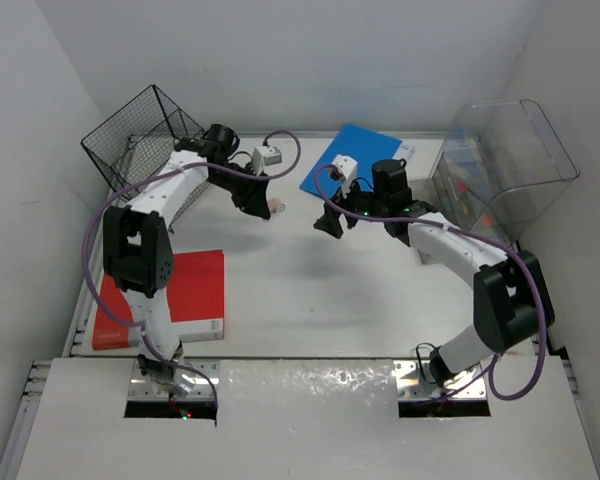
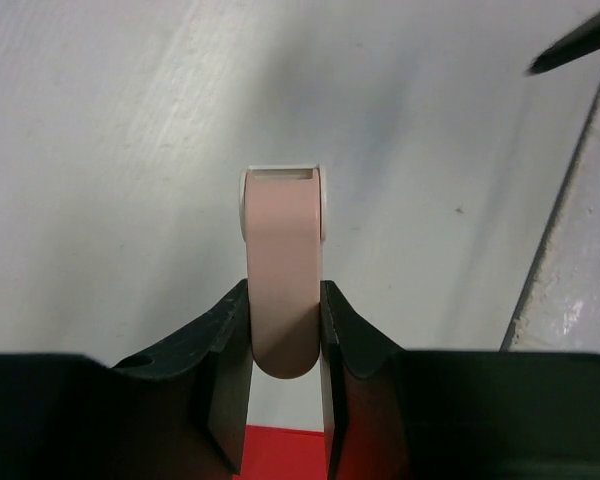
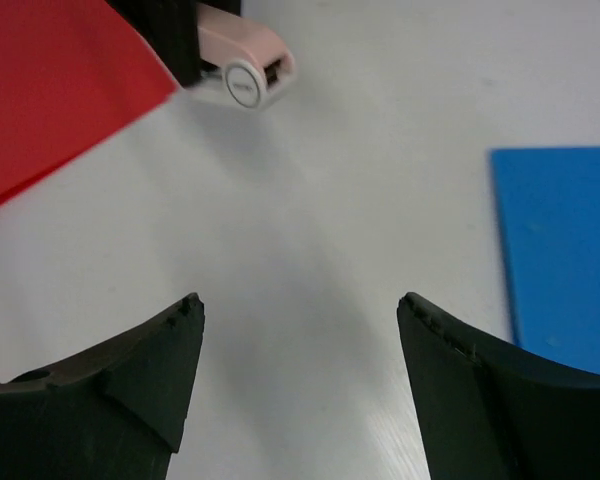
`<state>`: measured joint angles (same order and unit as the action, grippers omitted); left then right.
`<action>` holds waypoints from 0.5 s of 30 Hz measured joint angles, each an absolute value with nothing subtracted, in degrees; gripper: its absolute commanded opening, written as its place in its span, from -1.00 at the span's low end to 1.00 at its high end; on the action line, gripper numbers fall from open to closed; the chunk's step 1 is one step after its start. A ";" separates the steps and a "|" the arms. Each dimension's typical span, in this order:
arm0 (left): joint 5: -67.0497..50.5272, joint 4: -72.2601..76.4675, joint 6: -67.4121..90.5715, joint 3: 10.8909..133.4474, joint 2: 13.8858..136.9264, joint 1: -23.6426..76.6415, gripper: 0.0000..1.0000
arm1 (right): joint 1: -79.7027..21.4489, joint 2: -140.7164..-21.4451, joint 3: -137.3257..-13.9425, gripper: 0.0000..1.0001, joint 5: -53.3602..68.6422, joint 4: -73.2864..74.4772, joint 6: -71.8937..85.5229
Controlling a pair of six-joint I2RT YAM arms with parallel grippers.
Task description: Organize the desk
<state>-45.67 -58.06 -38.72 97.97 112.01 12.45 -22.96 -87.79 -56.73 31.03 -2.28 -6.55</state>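
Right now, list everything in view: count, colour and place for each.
desk: one, white, under everything
wire basket: one, black, far left corner
clear bin: one, transparent, far right corner, contents unclear
book: one, red, near left, lying flat
folder: one, blue, far centre-right, lying flat
dispenser: one, pink and white, in the left gripper
left gripper: one, black, shut on the dispenser
right gripper: one, black, open, empty

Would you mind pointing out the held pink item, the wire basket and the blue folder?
pink item [image 2: 283,270], left wrist view, its flat top.
wire basket [image 1: 132,125], top external view, mesh wall.
blue folder [image 1: 368,145], top external view, bare cover.
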 measured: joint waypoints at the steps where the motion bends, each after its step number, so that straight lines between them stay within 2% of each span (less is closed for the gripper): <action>1: -45.95 -58.19 -39.51 96.51 110.13 13.26 -1.00 | -23.05 -88.47 -56.84 0.45 33.89 -3.11 -6.31; 7: -47.77 -59.35 -42.41 93.69 106.28 17.87 -1.00 | -23.81 -91.59 -56.84 0.44 46.50 -10.87 -2.50; 15: -48.88 -59.88 -43.70 93.62 105.38 19.00 -1.00 | -25.98 -94.06 -59.00 0.39 51.90 -13.15 -1.28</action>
<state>-48.88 -59.88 -43.70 93.62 105.38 19.00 -25.98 -94.06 -59.00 51.90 -13.15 -1.28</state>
